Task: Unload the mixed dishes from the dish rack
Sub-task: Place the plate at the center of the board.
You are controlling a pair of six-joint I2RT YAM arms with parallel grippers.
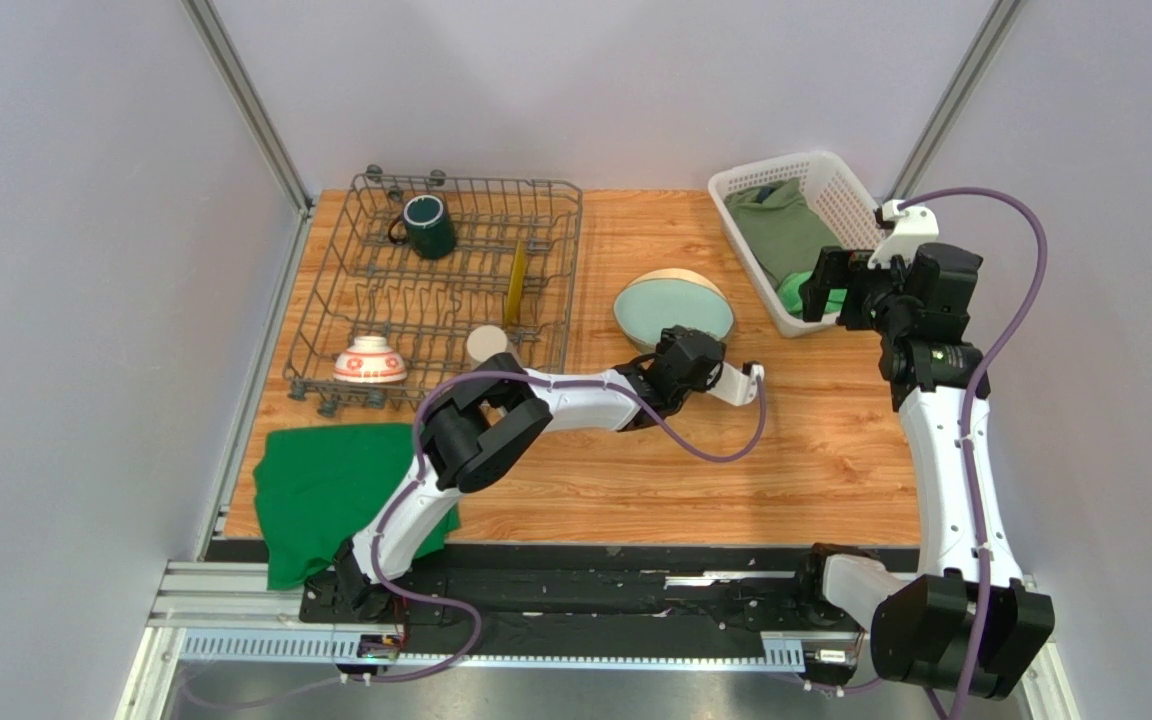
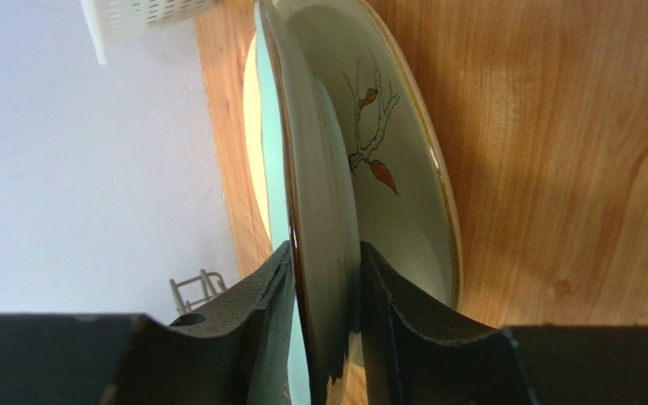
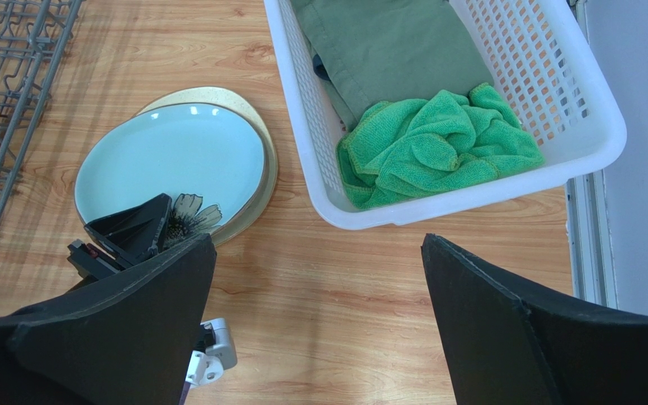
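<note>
Wooden table (image 1: 838, 450) — left end effector (image 2: 326, 261) pinches pale teal plate (image 3: 171, 156) — right end effector (image 3: 317, 245) spread wide, empty.

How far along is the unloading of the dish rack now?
Done: the cream bowl lies on the table. In hand: the left gripper holds the pale teal plate by its rim, the plate lying over that bowl. Left in the dish rack: dark green mug, yellow plate, small red-and-white bowl, beige cup.
</note>
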